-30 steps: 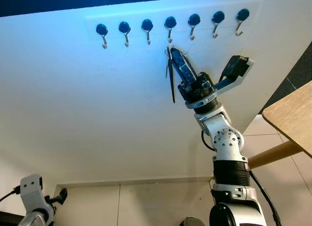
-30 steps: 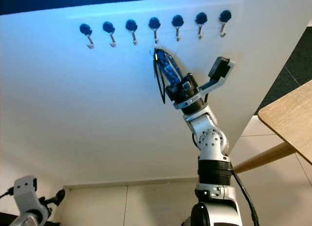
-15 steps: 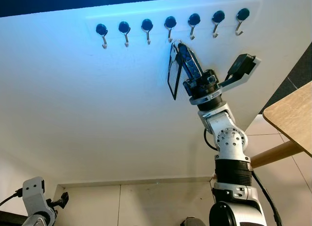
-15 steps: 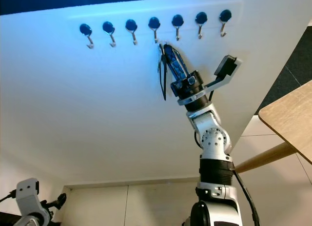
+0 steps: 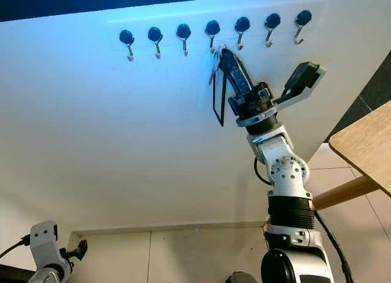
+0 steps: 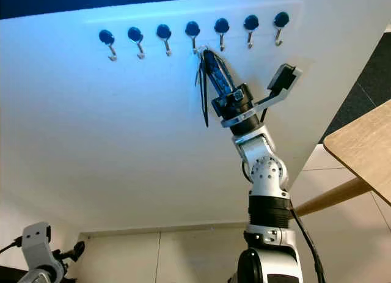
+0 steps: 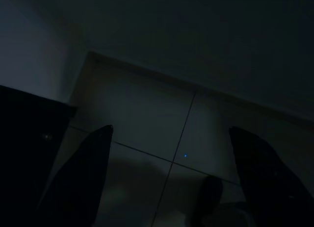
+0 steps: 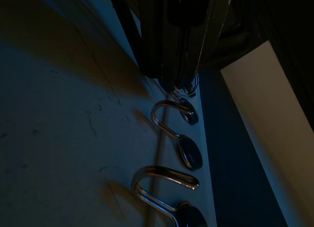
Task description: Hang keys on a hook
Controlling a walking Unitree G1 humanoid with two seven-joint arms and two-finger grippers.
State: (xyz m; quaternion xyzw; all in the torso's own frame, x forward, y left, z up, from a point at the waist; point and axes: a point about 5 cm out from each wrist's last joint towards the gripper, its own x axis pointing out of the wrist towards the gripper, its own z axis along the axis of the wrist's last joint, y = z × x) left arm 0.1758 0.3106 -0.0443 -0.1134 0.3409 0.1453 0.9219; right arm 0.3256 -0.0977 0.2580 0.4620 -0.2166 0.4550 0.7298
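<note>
A row of several black-capped metal hooks [image 5: 212, 31] runs along the top of the white wall. My right arm is raised, and its right gripper [image 5: 221, 52] sits just under the fourth hook from the left, touching or nearly touching it. It is shut on the keys, whose black strap loop [image 5: 217, 96] hangs down beside the fingers. In the right wrist view the closed fingers [image 8: 169, 36] hold a metal key ring [image 8: 190, 88] beside the farthest hook. My left gripper [image 7: 171, 183] hangs idle and open above the floor.
A wooden table [image 5: 366, 145] juts in at the right, with its leg [image 5: 342, 194] slanting toward my arm. Pale floor tiles [image 5: 183, 252] meet the wall's base below. The left arm's wrist [image 5: 44, 249] shows at the bottom left.
My right gripper has barely moved with the keys and is still right under the fourth hook. The strap has swung a little.
</note>
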